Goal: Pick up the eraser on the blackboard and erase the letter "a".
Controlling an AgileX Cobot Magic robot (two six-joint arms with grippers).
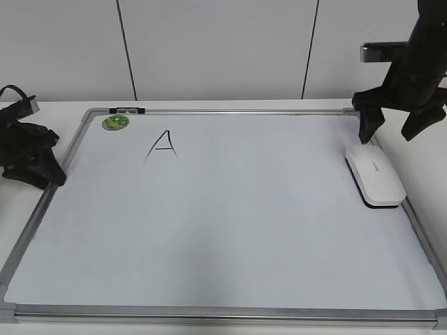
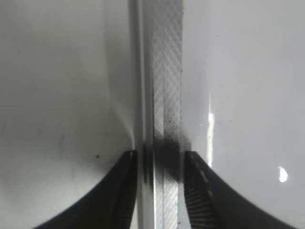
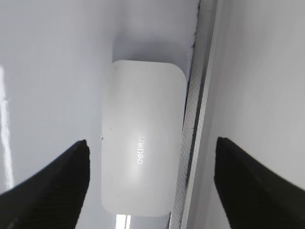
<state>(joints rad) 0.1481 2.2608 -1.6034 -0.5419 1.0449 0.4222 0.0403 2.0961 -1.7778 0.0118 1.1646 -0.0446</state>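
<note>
Eraser [image 1: 375,175]: flat white rounded block with small grey lettering on top and a dark underside edge showing at its near end. Lies flat on the blackboard [image 1: 230,230] at the right side, its long edge just beside the right frame rail. In the right wrist view the eraser [image 3: 143,143] sits between the two dark fingers, touching neither.

Right gripper [image 1: 394,125]: black, hanging above and slightly behind the eraser, over the board's far right corner. Jaws spread wide, holding nothing; from the wrist camera the right gripper [image 3: 151,181] straddles both the eraser and the frame rail.

Blackboard: large white dry-erase surface in a silver-grey metal frame with grey corner pieces, lying flat on a white table [image 1: 63,112].

Markings: one tall pointed capital "A" [image 1: 163,146] in black marker, upper left area of the board. No lowercase "a" can be made out in any view.

Green magnet [image 1: 116,123]: small, round, near the far left corner, left of the "A".

Left gripper [image 1: 31,157]: black, low at the board's left edge. In its wrist view the left gripper [image 2: 159,191] has its fingers parted either side of the frame rail [image 2: 167,95], gripping nothing.

Backdrop: pale wall panels [image 1: 216,49] with dark vertical seams.
</note>
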